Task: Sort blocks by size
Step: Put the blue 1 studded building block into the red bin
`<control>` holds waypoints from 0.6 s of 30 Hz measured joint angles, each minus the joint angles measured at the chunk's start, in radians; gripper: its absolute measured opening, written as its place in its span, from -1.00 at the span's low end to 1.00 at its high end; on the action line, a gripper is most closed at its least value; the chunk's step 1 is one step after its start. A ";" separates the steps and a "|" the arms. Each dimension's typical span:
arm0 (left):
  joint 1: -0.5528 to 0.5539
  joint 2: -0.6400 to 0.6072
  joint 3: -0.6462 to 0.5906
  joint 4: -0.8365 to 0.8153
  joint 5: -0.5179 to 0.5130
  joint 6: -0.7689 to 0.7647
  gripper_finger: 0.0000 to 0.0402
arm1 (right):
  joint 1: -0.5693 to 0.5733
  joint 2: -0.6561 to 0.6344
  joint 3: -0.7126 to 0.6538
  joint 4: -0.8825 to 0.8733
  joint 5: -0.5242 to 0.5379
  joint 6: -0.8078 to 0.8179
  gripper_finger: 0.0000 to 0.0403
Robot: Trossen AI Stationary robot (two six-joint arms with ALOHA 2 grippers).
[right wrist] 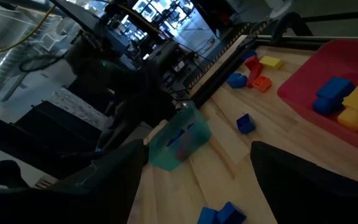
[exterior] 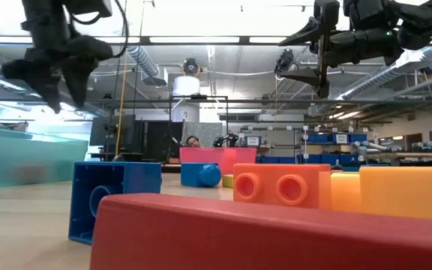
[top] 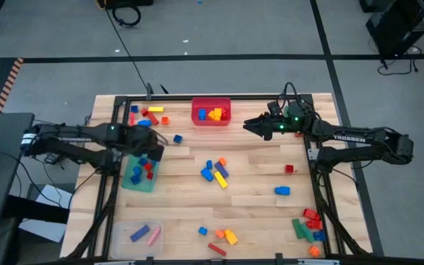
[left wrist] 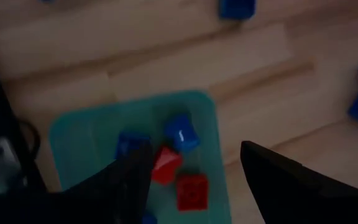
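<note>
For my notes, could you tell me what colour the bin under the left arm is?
Translucent green plastic bin; left wrist view.

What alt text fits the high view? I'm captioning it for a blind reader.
Seen from above, the left claw hangs open over a green bin of red and blue blocks on a wooden table. The right claw is open beside a red bin, with more blocks scattered around.

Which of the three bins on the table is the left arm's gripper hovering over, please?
The green bin, left of centre, holding red and blue blocks; the left gripper hangs above it. The red bin and clear bin lie elsewhere.
</note>
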 joint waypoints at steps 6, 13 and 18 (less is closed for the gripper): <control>0.199 0.000 0.062 0.002 0.000 0.238 0.25 | 0.000 0.000 0.000 0.000 0.000 0.000 0.53; 0.490 0.023 0.069 0.008 0.110 0.544 0.14 | 0.000 0.000 0.000 0.000 0.000 0.000 0.50; 0.649 0.109 0.069 0.009 0.147 0.783 0.11 | 0.000 0.000 0.000 0.000 0.003 0.009 0.50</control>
